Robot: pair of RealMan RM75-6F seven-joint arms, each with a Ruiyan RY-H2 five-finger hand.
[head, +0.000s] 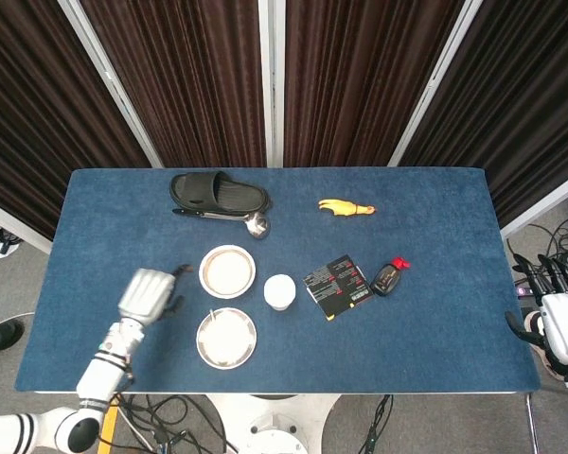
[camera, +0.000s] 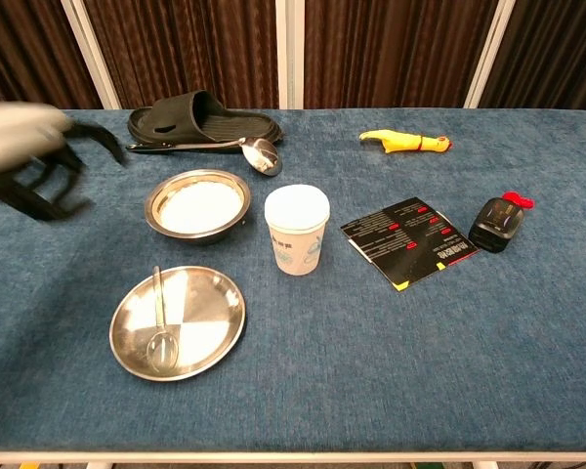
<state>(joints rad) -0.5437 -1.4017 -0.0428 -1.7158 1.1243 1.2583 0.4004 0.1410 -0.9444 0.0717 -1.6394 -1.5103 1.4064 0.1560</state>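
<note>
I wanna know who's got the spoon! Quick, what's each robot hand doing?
Left robot hand: open, holding nothing; the spoon lies on the plate.
Right robot hand: off the table, cannot be told.

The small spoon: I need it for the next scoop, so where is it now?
The small spoon lies in the steel plate at the near left in the chest view, just in front of the powder-filled bowl and left of the paper cup.

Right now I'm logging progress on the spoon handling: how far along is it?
Done, by the look of it: the small metal spoon lies in the flat round steel plate, bowl end toward the near rim. In hand: nothing; the left hand hovers off the plate with fingers apart, and the right hand waits beyond the blue table edge. Nothing visibly left undone with the spoon.
</note>
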